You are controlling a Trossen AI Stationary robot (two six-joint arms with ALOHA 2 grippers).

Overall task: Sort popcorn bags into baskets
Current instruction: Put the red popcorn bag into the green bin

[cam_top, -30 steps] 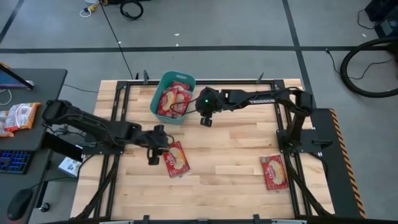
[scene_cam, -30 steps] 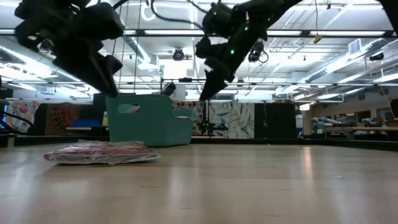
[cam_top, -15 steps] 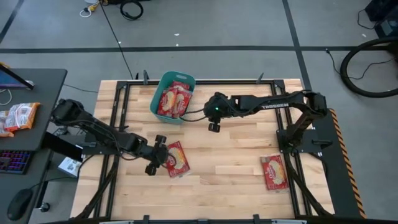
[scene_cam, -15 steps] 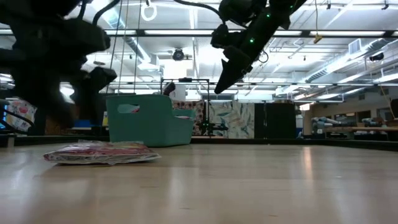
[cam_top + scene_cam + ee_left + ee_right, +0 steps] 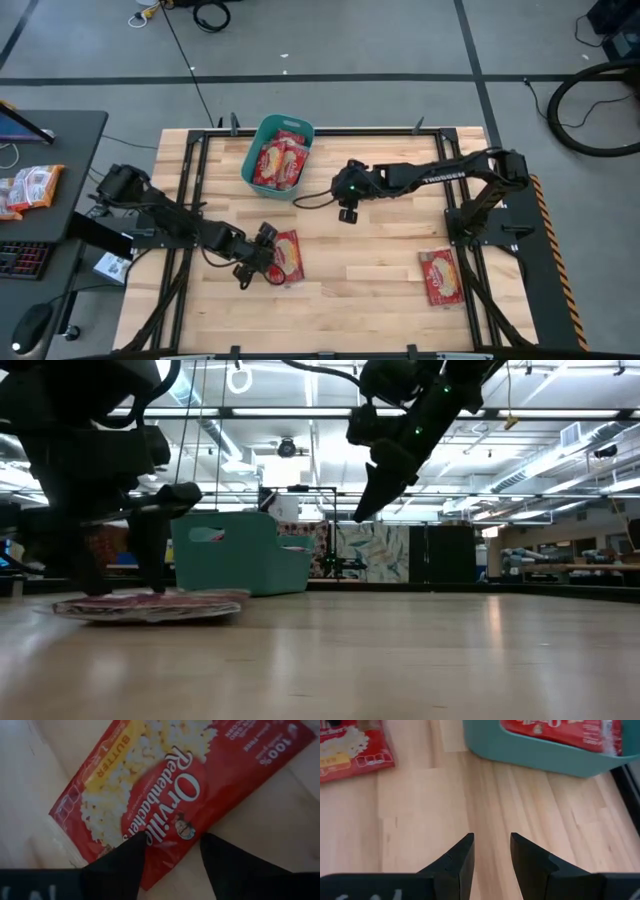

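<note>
Covering the work area is a pale wood-plank table [image 5: 360, 265] in a black frame, standing on a grey floor crossed by dark tape lines; the low view looks across it into a big hall with ceiling strip lights and patterned panels at the back. A dark desk [image 5: 45, 150] at the table's left side carries two orange-and-white packets [image 5: 28, 188]. The teal basket [image 5: 256, 150] sits at the table's far edge with red popcorn bags [image 5: 280, 163] inside. Another popcorn bag [image 5: 286, 257] lies flat on the planks left of centre, printed "Orville Redenbacher's", "BUTTER" and "100%". The left gripper [image 5: 170, 851] is down at this bag's edge, fingers about half open and closing over its corner and not clamping it. A third bag [image 5: 441, 277] lies near the table's right side. The right gripper [image 5: 347, 213] hovers above bare wood just beside the basket, its fingers partly apart and holding nothing; its arm bears the word "TROSSEN".
</note>
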